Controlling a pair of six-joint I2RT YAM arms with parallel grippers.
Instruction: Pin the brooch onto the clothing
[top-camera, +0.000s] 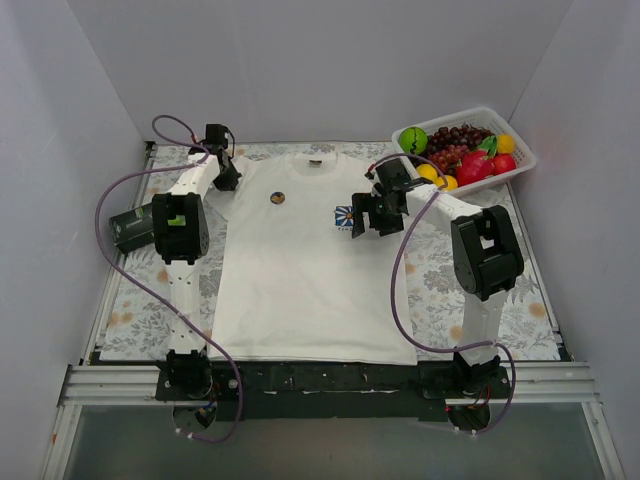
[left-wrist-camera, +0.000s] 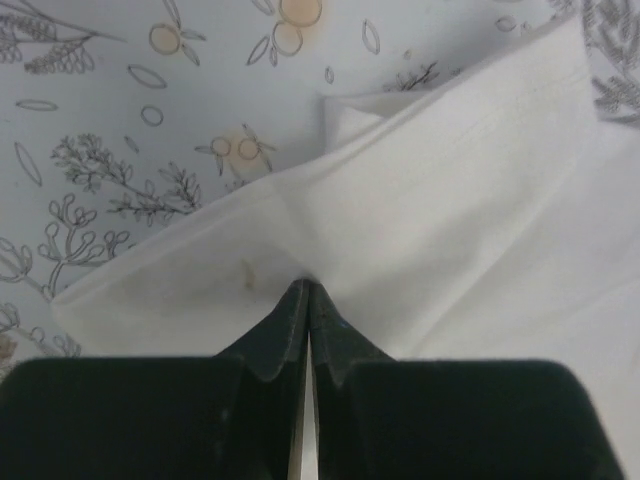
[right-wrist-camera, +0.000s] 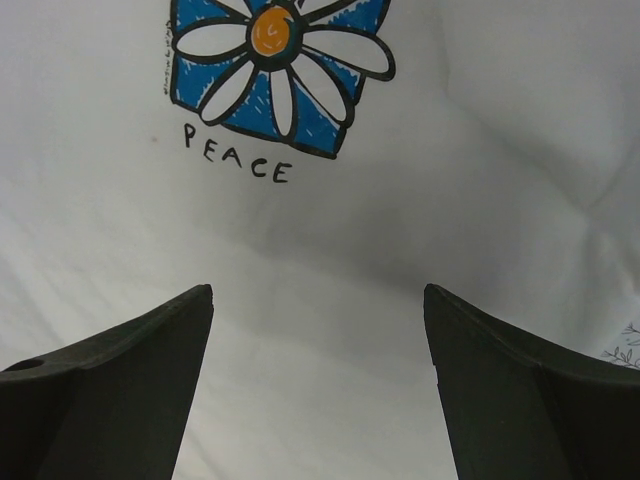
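1. We see the T-shirt (top-camera: 300, 280) as soft, matt white cloth, its sleeve hem stitched.
2. Its flower print (right-wrist-camera: 275, 70) looks flat and matt, like ink.
3. The left hand (left-wrist-camera: 308, 292) and right hand (right-wrist-camera: 318, 295) look like matt black plastic.
4. The counter (top-camera: 440, 290) cover is smooth and floral-printed.
5. At two o'clock, the basket (top-camera: 512, 172) is white slatted plastic, and its fruit (top-camera: 475, 165) looks glossy.

White T-shirt (top-camera: 300, 285) is laid flat, front up; small dark round brooch (top-camera: 277, 197) is noted on the chest, left of the blue flower print (top-camera: 344, 218).
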